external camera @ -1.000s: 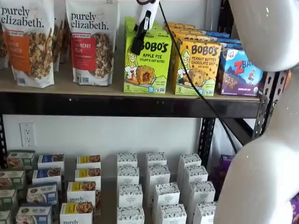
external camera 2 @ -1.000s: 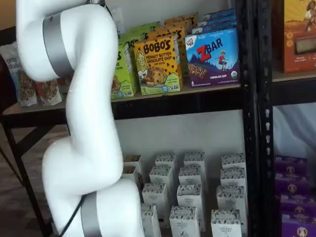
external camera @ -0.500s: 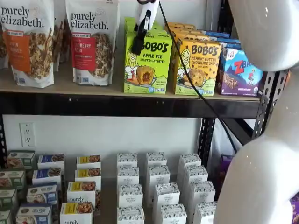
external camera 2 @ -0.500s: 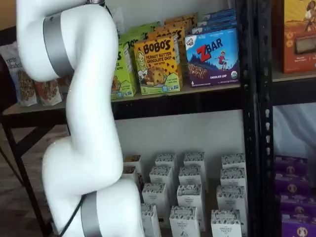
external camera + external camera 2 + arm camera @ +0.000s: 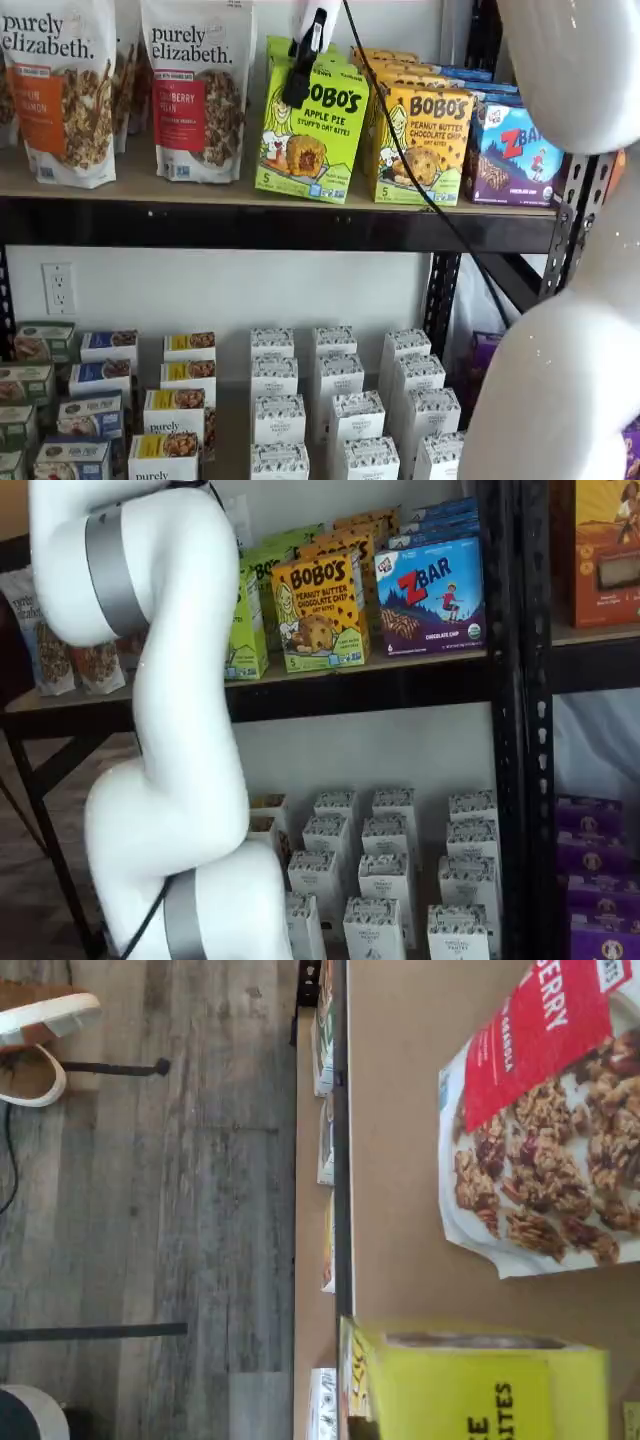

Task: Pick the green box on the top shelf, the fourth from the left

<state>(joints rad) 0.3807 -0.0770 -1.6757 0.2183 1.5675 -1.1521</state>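
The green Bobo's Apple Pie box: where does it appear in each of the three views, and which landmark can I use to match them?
Wrist view: the green box shows part of its lime front, blurred, very close to the camera.
A shelf view: it is tilted on the top shelf, with the black fingers closed on its upper left part.
A shelf view: a lime strip shows past the white arm.
Shared landmark: the cranberry granola bag.

In one shelf view the white robot arm (image 5: 170, 730) is hiding most of the lime-green Bobo's carton (image 5: 245, 620); in the other the claw's black fingers (image 5: 303, 60) are covering its top-left corner.
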